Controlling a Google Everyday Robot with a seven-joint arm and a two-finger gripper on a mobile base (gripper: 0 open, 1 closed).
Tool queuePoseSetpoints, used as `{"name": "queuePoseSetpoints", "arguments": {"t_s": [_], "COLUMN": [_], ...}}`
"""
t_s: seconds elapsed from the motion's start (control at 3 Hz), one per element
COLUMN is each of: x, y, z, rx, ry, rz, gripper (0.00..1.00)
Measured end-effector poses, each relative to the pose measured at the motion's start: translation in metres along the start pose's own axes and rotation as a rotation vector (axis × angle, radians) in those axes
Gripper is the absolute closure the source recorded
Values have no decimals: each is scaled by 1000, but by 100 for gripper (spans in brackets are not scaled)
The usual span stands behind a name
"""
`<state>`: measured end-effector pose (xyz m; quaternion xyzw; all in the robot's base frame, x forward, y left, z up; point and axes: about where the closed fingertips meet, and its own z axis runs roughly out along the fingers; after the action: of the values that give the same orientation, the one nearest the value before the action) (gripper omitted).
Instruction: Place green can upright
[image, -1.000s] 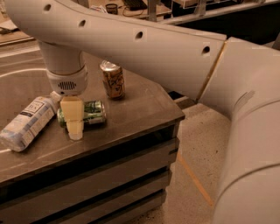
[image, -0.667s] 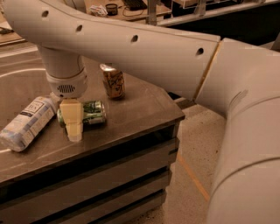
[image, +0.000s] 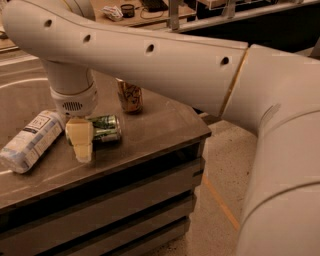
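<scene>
The end effector (image: 80, 141) hangs low over the tabletop (image: 155, 131) in the camera view, its pale tip covering the left end of the green can (image: 106, 128). Whether it grips the can or merely stands in front of it cannot be told. The can lies on its side, between the clear bottle (image: 29, 142) and the upright orange-brown can (image: 130, 96). Over the last second the wrist has barely shifted and the can has not moved, so the task looks to be at the grasp, with lifting and righting not yet done.
</scene>
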<state>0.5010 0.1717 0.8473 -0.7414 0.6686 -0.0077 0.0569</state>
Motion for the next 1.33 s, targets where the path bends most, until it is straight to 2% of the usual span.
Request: {"name": "queuePoseSetpoints", "arguments": {"t_s": [0.33, 0.67, 1.0, 1.33], "x": [-5, -8, -8, -4], "y": [4, 7, 6, 2], "z": [3, 5, -1, -10], "rx": [-3, -10, -12, -5], "ry": [-14, -18, -35, -49], "rz": [-15, -26, -33, -30], "gripper": [47, 64, 71, 70]}}
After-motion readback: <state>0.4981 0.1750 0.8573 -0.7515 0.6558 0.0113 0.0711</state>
